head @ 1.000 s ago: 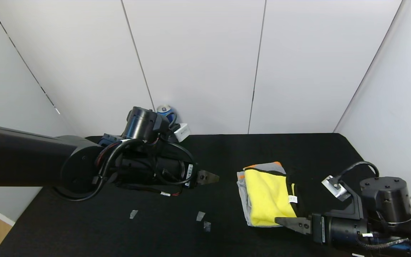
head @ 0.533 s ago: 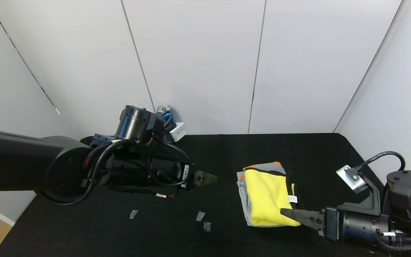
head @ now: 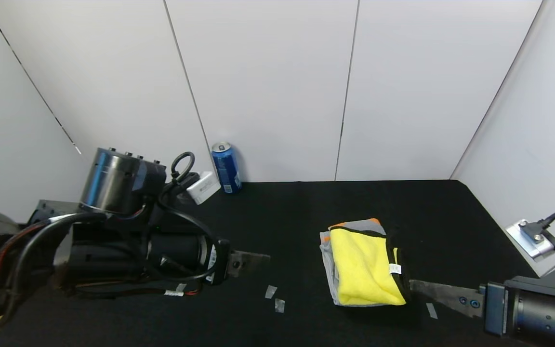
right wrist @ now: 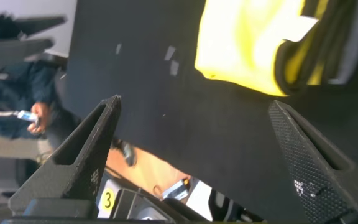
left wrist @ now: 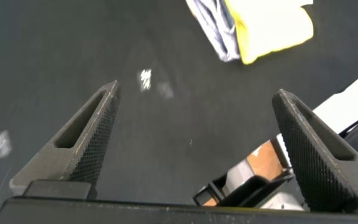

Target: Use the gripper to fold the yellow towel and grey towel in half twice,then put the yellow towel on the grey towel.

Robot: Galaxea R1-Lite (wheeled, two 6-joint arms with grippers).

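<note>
Two folded towels lie stacked on the black worktop (head: 287, 207), both tools clear of them.

Largest is the worktop; on its right half the grey towel (head: 354, 224) lies folded with orange marks at its far edge, and the smaller yellow towel (head: 362, 267) rests folded on top, white tag showing. The left tool (head: 251, 259) hovers well apart to the left, jaws spread and empty. The right tool (head: 434, 290) hovers well above the worktop, off the stack's near right corner, jaws spread, holding nothing. A blue can (head: 225, 166) stands by the back wall; small tape bits (head: 271, 291) dot the worktop.
</note>
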